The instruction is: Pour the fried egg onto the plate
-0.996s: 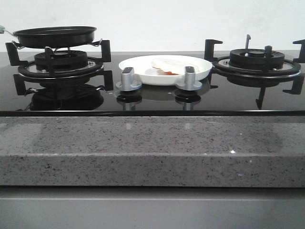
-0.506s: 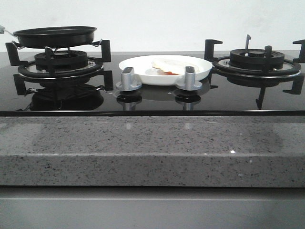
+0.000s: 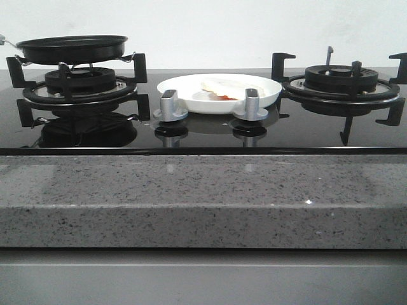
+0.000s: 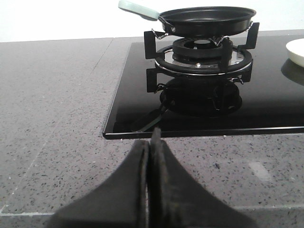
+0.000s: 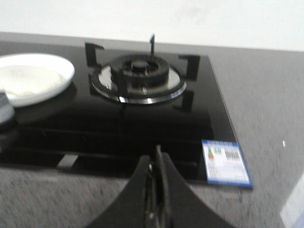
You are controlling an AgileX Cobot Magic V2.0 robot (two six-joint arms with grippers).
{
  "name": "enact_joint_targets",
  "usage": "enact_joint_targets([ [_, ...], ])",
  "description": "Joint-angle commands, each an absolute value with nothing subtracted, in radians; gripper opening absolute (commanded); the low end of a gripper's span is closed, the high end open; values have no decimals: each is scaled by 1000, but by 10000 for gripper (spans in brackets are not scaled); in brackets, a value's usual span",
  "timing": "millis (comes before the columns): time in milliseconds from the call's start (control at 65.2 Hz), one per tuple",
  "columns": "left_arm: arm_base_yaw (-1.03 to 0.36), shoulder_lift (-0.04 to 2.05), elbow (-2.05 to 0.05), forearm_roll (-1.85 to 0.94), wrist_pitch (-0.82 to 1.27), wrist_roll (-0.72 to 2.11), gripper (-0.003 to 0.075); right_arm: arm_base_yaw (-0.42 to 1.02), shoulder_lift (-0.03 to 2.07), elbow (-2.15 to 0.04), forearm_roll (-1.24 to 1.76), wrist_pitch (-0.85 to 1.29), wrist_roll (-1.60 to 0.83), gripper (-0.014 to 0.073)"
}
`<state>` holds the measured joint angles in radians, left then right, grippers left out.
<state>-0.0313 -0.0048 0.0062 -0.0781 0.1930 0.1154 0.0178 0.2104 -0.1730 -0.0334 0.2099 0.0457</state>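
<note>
On hob corner, blue-edged label (image 5: 226, 162), print too blurred.

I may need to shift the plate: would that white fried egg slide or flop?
The cream-white fried egg lies flat and thin, so probably floppy and light. The glossy white round plate looks slick; the egg may slide if tilted.

Fried egg (image 3: 224, 87) on plate (image 3: 270, 94).
</note>
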Motion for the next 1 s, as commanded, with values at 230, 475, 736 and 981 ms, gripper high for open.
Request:
enact_joint_targets([
  [230,-28,-24,11,-86,106,106,-20,-6,17,21,-39,105,44,-60],
  [475,-28,-22,11,-86,106,106,-19,-6,-30,22,-40,122,44,-60],
  [736,-28,-22,11,-86,106,106,-19,-6,-30,22,-40,122,44,-60],
  [981,-28,-22,11,-86,106,106,-19,-6,-30,22,-40,122,44,-60],
])
